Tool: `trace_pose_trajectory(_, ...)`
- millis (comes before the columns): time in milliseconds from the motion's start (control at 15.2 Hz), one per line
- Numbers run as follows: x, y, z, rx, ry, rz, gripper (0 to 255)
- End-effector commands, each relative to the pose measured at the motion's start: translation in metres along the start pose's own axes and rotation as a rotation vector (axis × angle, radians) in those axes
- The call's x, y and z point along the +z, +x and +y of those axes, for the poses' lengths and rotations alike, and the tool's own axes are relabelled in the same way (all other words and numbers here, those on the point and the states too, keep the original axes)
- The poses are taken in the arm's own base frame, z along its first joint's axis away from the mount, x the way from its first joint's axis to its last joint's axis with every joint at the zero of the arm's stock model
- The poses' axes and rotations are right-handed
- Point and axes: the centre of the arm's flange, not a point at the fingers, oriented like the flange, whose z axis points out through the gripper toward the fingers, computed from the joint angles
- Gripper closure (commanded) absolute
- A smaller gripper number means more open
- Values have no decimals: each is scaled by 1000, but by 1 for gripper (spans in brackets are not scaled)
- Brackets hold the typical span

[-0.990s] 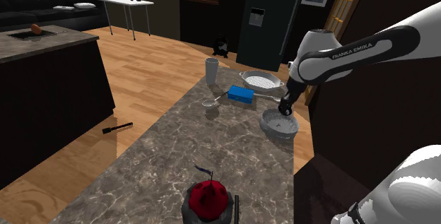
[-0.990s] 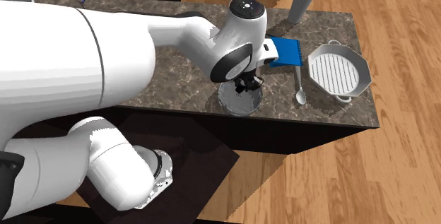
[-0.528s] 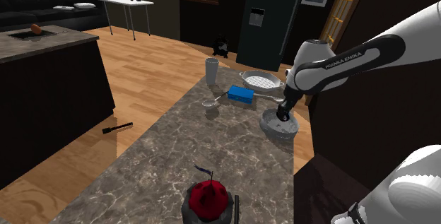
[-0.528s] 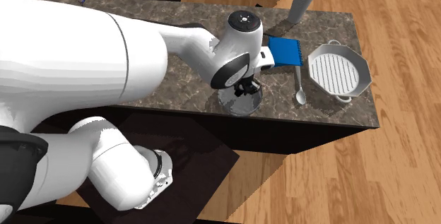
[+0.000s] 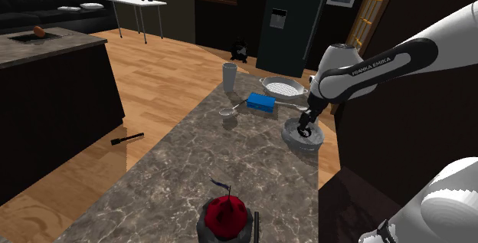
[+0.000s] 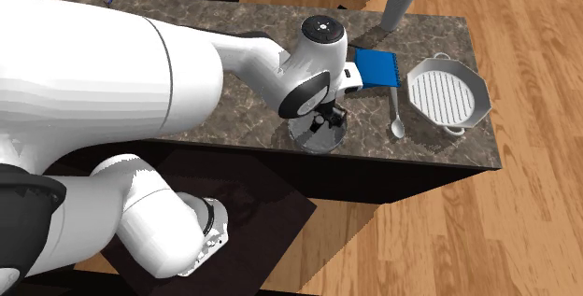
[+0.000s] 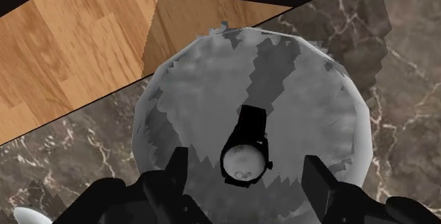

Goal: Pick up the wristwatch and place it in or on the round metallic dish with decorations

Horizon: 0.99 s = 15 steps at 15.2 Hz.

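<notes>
Wrist view first: the hand [image 7: 246,167] hangs right over the round grey dish [image 7: 198,95], fingers [image 7: 178,169] spread wide and gripping nothing. The wristwatch [image 7: 247,141] lies flat inside the dish, black strap and pale face, in the gap between the fingers and touching neither. Past the dish's rim this view catches the worktop's edge and the wooden floor [image 7: 85,46] below.

The shoulder view gives the setting instead. The hand [image 5: 305,124] is low over the dish [image 5: 300,143], which sits at the far right of the dark marbled worktop [image 5: 230,165], and from here the hand covers the dish's middle. Just beyond stand a blue box [image 5: 260,102], a grey cup [image 5: 230,77] and a red fruit [image 5: 226,215] at the near end.

The second exterior view looks across the arm: the dish [image 6: 313,138] peeks out under the wrist at the worktop's near edge. A spoon [image 6: 396,117] and an eight-sided ridged pan [image 6: 447,96] lie off to its right.
</notes>
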Motion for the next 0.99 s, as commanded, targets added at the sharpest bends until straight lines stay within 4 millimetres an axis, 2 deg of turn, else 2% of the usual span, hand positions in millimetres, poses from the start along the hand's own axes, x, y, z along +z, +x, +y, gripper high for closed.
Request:
trace_pose_trajectory(0, 0, 0, 0, 0, 0, 0, 0)
trace_pose_trajectory(198, 0, 0, 0, 0, 0, 0, 0)
trace_pose_trajectory(462, -50, 0, 0, 0, 0, 0, 0)
trace_pose_trajectory(924, -50, 0, 0, 0, 0, 0, 0)
